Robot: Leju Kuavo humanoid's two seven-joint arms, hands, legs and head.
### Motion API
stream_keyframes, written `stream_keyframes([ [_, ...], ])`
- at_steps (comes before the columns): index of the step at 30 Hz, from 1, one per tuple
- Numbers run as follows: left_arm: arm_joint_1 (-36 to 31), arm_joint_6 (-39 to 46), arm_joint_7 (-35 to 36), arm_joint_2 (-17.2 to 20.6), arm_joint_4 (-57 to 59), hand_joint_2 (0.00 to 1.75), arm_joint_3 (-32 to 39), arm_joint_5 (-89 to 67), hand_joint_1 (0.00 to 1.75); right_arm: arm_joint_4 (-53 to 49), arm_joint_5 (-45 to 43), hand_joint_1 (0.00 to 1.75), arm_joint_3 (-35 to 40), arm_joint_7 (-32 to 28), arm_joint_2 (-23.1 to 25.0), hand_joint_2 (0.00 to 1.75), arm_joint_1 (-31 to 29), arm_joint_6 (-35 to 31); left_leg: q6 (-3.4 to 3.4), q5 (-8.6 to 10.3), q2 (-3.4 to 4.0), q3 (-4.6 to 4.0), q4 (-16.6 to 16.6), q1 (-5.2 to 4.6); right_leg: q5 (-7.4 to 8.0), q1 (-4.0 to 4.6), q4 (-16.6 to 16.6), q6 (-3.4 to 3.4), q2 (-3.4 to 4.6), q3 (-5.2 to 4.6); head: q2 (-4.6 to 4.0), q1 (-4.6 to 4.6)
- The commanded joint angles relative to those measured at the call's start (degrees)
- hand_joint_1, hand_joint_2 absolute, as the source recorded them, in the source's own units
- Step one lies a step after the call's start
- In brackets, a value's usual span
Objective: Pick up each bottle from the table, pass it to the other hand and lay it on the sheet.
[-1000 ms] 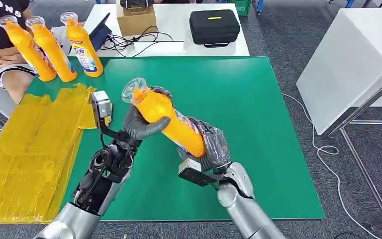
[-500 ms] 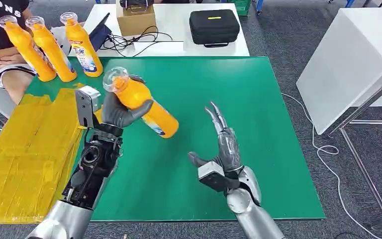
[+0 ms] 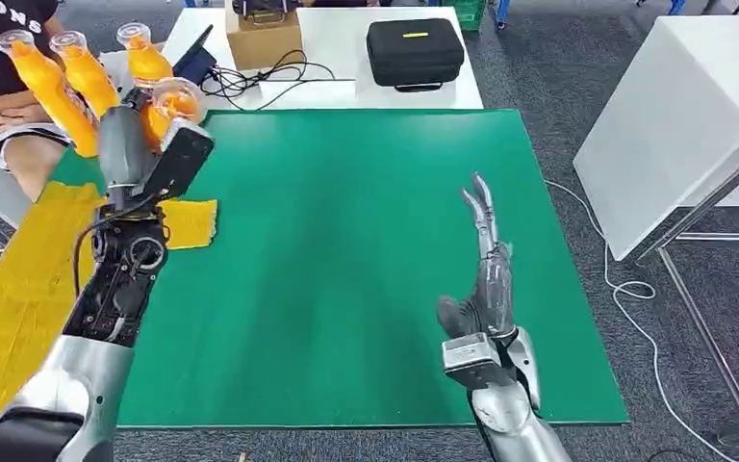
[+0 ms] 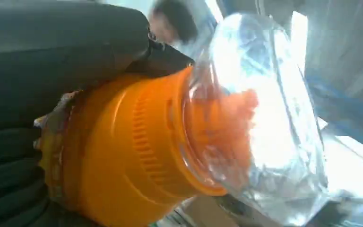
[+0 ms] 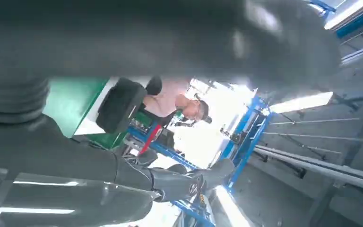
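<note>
Now the left hand [image 3: 127,144] holds the orange plastic bottle with the clear cap [image 3: 175,102] high over the far left corner of the green counter [image 3: 366,269], its fingers wrapped around the neck, as the left wrist view shows. The bottle's long axis is roughly upright, with the cap at the top. The crumpled yellow sheet [image 3: 19,289] lies directly below and nearer to the robot, along the left edge of the counter. So the bottle probably must come down and be tipped flat onto the sheet. The right hand [image 3: 481,279] is empty, fingers stretched out, well apart on the right side. Three more orange bottles [image 3: 48,82] stand just behind the held one.
</note>
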Motion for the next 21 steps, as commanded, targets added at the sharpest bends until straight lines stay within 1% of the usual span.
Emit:
stream_keyframes([
  [1, -14.08, -1.18, 13.52, 7.59, 36.42, 1.75, 0.88, -27.91, 1.75, -2.63, 3.65, 0.0, -4.6, 3.09, 0.47, 1.75, -1.55, 2.92, -0.07, -0.06, 0.11, 0.26, -0.01, -0.01, -0.05, 0.0, 0.02, -0.01, 0.03, 0.23, 0.0, 0.0],
  [4, -14.39, -1.42, 14.12, 9.36, 40.3, 1.75, 2.09, -30.19, 1.75, -1.9, 3.77, 0.0, -4.9, 3.17, 0.61, 1.75, -2.1, 3.24, -0.08, -0.09, 0.38, 0.32, -0.04, -0.01, -0.03, 0.0, 0.02, -0.03, 0.21, 0.22, 0.0, -0.04],
  [5, -14.32, -2.59, 13.88, 9.82, 41.91, 1.75, 2.91, -30.62, 1.75, -1.64, 3.53, 0.0, -4.97, 3.14, 0.5, 1.75, -2.21, 3.43, -0.06, -0.08, 0.34, 0.27, -0.04, 0.0, -0.01, 0.01, 0.0, -0.03, 0.17, 0.2, 0.0, -0.02],
  [6, -13.75, -2.97, 13.11, 10.35, 42.59, 1.75, 3.24, -30.57, 1.75, -1.4, 3.39, 0.0, -5.06, 3.05, 0.39, 1.75, -2.15, 3.48, -0.1, -0.14, 0.42, 0.42, -0.06, 0.02, -0.06, 0.03, -0.01, -0.03, 0.21, 0.33, 0.0, -0.02],
  [7, -13.28, -2.98, 13.18, 10.78, 43.01, 1.75, 3.15, -31.08, 1.75, -1.14, 3.15, 0.0, -5.17, 2.93, 0.38, 1.75, -2.18, 3.53, -0.06, -0.09, 0.36, 0.3, -0.05, -0.01, -0.03, 0.01, 0.01, -0.02, 0.18, 0.22, 0.0, -0.04],
  [8, -13.03, -2.7, 13.13, 10.88, 43.04, 1.75, 3.22, -31.06, 1.75, -1.06, 3.11, 0.0, -5.19, 2.9, 0.38, 1.75, -2.19, 3.53, -0.04, -0.06, 0.32, 0.21, -0.04, -0.01, -0.01, 0.01, 0.01, -0.02, 0.15, 0.14, 0.0, -0.02],
  [9, -13.03, -2.7, 13.13, 10.88, 43.04, 1.75, 3.22, -31.06, 1.75, -1.06, 3.11, 0.0, -5.19, 2.9, 0.38, 1.75, -2.19, 3.53, -0.07, -0.14, 0.39, 0.4, -0.06, 0.0, -0.07, 0.02, -0.01, -0.02, 0.19, 0.31, 0.0, -0.02],
  [11, -13.01, -2.63, 13.2, 10.75, 43.08, 1.75, 3.24, -31.08, 1.75, -1.0, 3.1, 0.0, -5.19, 2.89, 0.42, 1.75, -2.2, 3.52, -0.03, -0.05, 0.25, 0.15, -0.01, 0.01, -0.02, 0.04, 0.02, -0.01, 0.11, 0.12, 0.0, -0.02],
  [12, -13.01, -2.63, 13.2, 10.75, 43.08, 1.75, 3.24, -31.08, 1.75, -1.0, 3.1, 0.0, -5.19, 2.89, 0.42, 1.75, -2.2, 3.52, -0.05, -0.14, 0.27, 0.31, 0.01, 0.03, -0.1, 0.05, 0.02, 0.01, 0.09, 0.29, 0.0, -0.02],
  [14, -13.17, -2.75, 13.25, 10.63, 43.09, 1.75, 3.22, -31.08, 1.75, -0.99, 3.1, 0.0, -5.2, 2.89, 0.45, 1.75, -2.22, 3.49, -0.03, -0.06, 0.18, 0.15, 0.02, 0.03, -0.05, 0.04, 0.03, 0.01, 0.05, 0.14, 0.0, 0.0],
  [15, -13.08, -4.1, 17.57, 12.07, 43.15, 1.75, -3.68, -31.08, 1.75, -0.87, 3.04, 0.0, -5.25, 2.86, 0.61, 1.75, -2.37, 3.38, -0.05, -0.14, 0.16, 0.31, 0.04, 0.04, -0.12, 0.05, 0.03, 0.02, 0.0, 0.33, 0.0, -0.02],
  [16, -12.79, -7.07, 19.9, 13.43, 44.48, 1.75, -10.16, -31.08, 1.75, -0.18, 3.0, 0.0, -5.18, 2.87, 0.79, 1.75, -3.02, 3.61, -0.04, -0.08, 0.15, 0.18, 0.02, 0.02, -0.06, 0.03, 0.03, 0.01, 0.03, 0.19, 0.0, -0.02],
  [18, -11.4, -7.75, 17.88, 12.91, 46.17, 1.75, -8.55, -30.36, 1.75, 0.8, 2.94, 0.0, -5.45, 3.03, 0.89, 1.75, -3.72, 3.48, -0.08, -0.15, 0.21, 0.37, 0.03, 0.04, -0.11, 0.06, 0.02, 0.01, 0.05, 0.38, 0.0, 0.0],
  [19, -10.46, -9.35, 16.7, 12.44, 47.61, 1.75, -7.31, -30.02, 1.75, 1.25, 2.93, 0.0, -5.67, 3.04, 0.82, 1.75, -3.8, 3.26, -0.06, -0.11, 0.21, 0.33, -0.02, 0.01, -0.08, 0.02, 0.0, 0.01, 0.08, 0.34, 0.0, 0.0],
  [21, -8.36, -9.19, 13.77, 11.61, 48.62, 1.75, -4.21, -27.64, 1.75, 1.96, 2.93, 0.0, -5.98, 3.03, 0.44, 1.75, -3.56, 2.95, -0.05, -0.08, 0.33, 0.38, -0.13, -0.04, -0.03, -0.04, -0.07, 0.0, 0.2, 0.33, 0.0, -0.02],
])
